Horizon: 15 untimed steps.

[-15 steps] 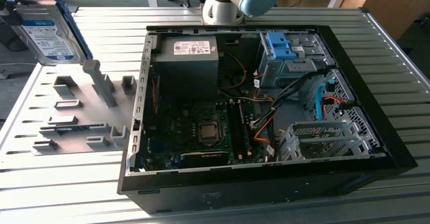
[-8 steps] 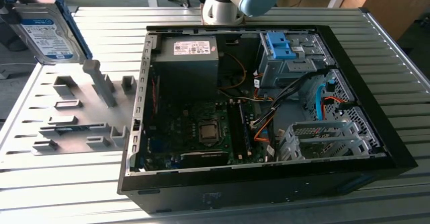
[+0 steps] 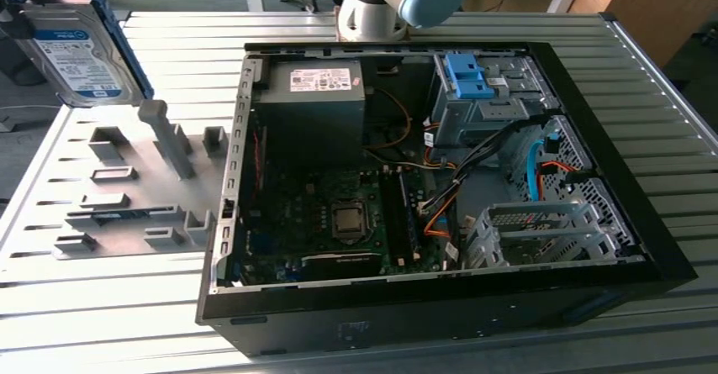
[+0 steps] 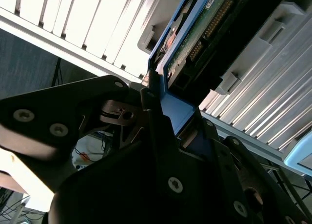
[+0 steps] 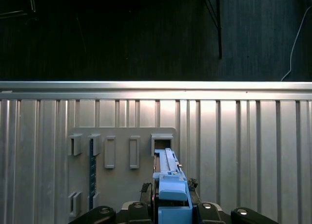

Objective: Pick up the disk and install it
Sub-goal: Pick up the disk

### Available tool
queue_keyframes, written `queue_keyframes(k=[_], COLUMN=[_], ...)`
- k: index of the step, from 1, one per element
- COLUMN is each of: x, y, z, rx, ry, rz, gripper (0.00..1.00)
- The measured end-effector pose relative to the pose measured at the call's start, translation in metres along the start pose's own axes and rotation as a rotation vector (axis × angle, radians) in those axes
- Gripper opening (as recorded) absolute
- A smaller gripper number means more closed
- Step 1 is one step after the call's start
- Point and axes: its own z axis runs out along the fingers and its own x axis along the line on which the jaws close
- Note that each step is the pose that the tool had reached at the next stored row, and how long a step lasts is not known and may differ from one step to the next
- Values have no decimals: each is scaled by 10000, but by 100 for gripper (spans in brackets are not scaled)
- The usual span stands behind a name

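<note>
The disk (image 3: 76,53) hangs in the air at the exterior view's upper left, above the grey fixture plate (image 3: 124,197). It is a silver drive with a white-and-blue label and blue rails, standing nearly on edge. In the second wrist view my gripper (image 4: 155,94) is shut on the disk (image 4: 204,33) at its blue rail, with the green circuit side showing. In the first wrist view the disk (image 5: 168,177) is seen edge-on between the fingers, over the plate's holders (image 5: 122,153).
An open computer case (image 3: 241,223) lies on the ribbed metal table (image 3: 673,206), to the exterior view's right of the plate. Inside are a dark grey box (image 3: 314,97), a drive bay with a blue bracket (image 3: 469,76) and cables. The arm's base (image 3: 376,8) stands behind the case.
</note>
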Motion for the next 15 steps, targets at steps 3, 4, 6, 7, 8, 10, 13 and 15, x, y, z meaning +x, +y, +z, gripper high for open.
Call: queue_keyframes(k=[3, 4, 6, 7, 8, 10, 13, 15], x=[0, 0, 0, 0, 0, 0, 0, 0], y=[0, 0, 0, 0, 1, 1, 1, 1], z=[-10, -13, -22, -26, -30, -38, -48, -56], rx=[-1, 0, -1, 0, -1, 0, 0, -1], ry=[1, 0, 0, 0, 1, 0, 0, 0], rz=[0, 0, 0, 0, 0, 0, 0, 0], gripper=[36, 36, 36, 36, 36, 36, 36, 36])
